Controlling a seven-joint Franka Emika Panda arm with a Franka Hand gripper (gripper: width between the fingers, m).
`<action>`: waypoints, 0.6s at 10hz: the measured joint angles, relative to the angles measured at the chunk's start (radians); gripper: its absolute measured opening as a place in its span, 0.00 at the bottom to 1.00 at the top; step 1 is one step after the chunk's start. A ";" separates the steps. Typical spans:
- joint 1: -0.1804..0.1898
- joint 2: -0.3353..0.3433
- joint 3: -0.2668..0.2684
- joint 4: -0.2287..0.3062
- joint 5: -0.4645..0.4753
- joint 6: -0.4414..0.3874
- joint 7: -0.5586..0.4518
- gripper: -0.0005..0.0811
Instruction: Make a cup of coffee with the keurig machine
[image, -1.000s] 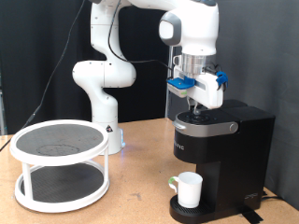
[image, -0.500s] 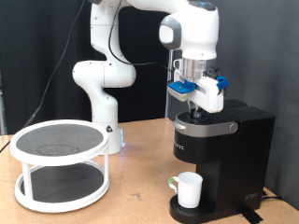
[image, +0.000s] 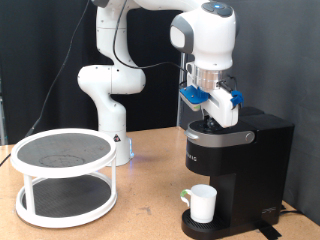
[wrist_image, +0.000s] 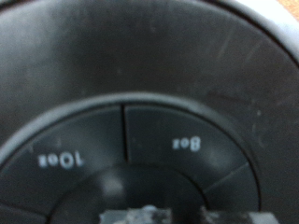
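Observation:
The black keurig machine (image: 243, 170) stands at the exterior view's right with its lid down. The white cup (image: 203, 203) sits on its round drip base, under the spout, handle towards the exterior view's left. My gripper (image: 212, 120) points straight down onto the machine's top panel, fingers together and holding nothing. The wrist view is filled by the panel's round button ring (wrist_image: 149, 140), very close, with the "8oz" button (wrist_image: 187, 145) and the "10oz" button (wrist_image: 65, 159). My fingertips (wrist_image: 149, 216) show blurred at the picture's edge over the ring's centre.
A white two-tier round rack (image: 65, 175) with dark shelves stands at the exterior view's left on the wooden table (image: 150, 220). The robot's base (image: 108, 100) is behind it. A black curtain forms the backdrop.
The hand has shifted slightly down above the machine's top. The cup and machine have not moved.

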 joint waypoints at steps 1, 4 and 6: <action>-0.003 0.020 -0.006 0.026 0.000 -0.035 0.008 0.01; -0.006 0.061 -0.013 0.073 -0.002 -0.091 0.012 0.01; -0.006 0.063 -0.013 0.077 -0.002 -0.094 0.012 0.01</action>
